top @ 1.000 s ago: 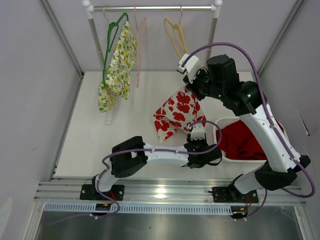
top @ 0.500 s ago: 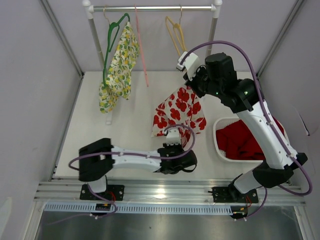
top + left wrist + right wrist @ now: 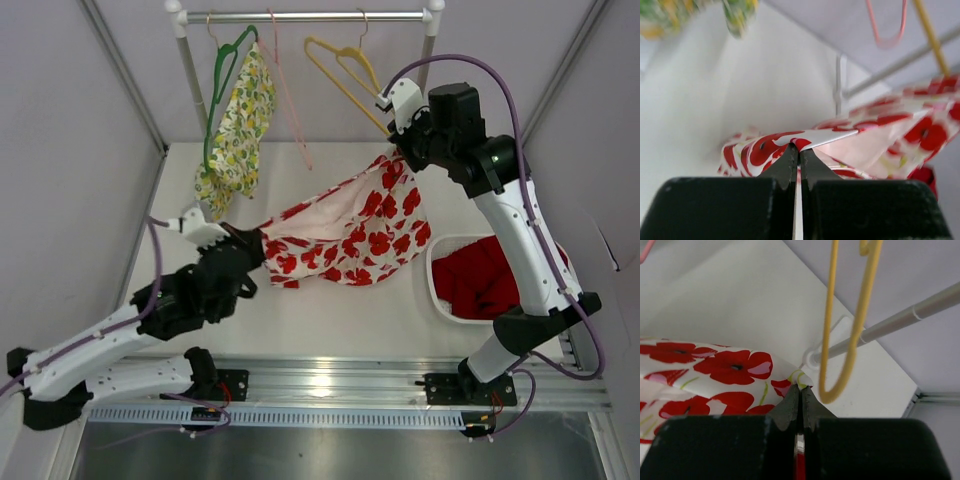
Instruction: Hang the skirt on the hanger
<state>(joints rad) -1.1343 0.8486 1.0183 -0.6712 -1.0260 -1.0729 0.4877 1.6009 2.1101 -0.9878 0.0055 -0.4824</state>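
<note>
Left claw (image 3: 252,248), raised high at 9 o'clock over the desk (image 3: 300,320), is pinched fully closed on one corner of the skirt (image 3: 350,230). Right claw (image 3: 404,158), raised toward 1 o'clock, is clamped just as tightly on the opposite corner. Held this way, the poppy-print cloth hangs stretched between them with its top edge taut, probably to spread it for the yellow hanger (image 3: 340,82). That hanger dangles from the rail (image 3: 300,16) just beside the right claw.
</note>
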